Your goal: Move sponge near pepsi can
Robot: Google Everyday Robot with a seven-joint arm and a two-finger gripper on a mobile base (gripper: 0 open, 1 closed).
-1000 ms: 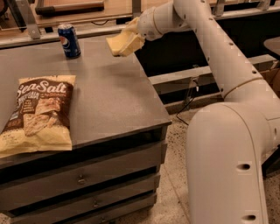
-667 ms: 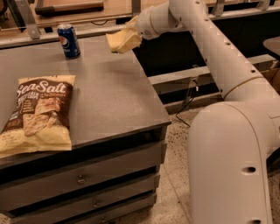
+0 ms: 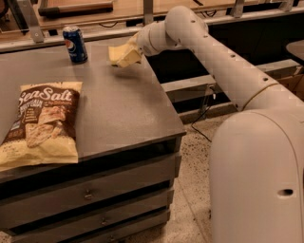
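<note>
We are looking across a dark grey, flat-topped cabinet table (image 3: 118, 99) with three drawer fronts (image 3: 95, 190) below it, standing on a pale speckled floor (image 3: 190, 190). A long wooden workbench (image 3: 80, 7) is running along the back of the room, and a thin black cable (image 3: 205, 118) is trailing down beside the table. A small dark blue pepsi can with a silver rim (image 3: 75, 44) is standing upright at the far left of the tabletop. A large brown-and-yellow "Sea Salt" chip bag (image 3: 45, 123) is lying flat near the front left edge, well apart from the can. The robot's white jointed arm (image 3: 213, 57) is reaching from its rounded white base (image 3: 259, 175) over the far right part of the table. There the two-finger gripper (image 3: 132, 46) is pinching a pale yellow foam sponge with wavy edges (image 3: 122, 56) by its upper right end. The sponge is hanging tilted just above the tabletop, to the right of the can and not touching it. Against the picture from a second ago, we are seeing the sponge lower and a little further left, nearer the can, while the can and the bag are keeping their places
</note>
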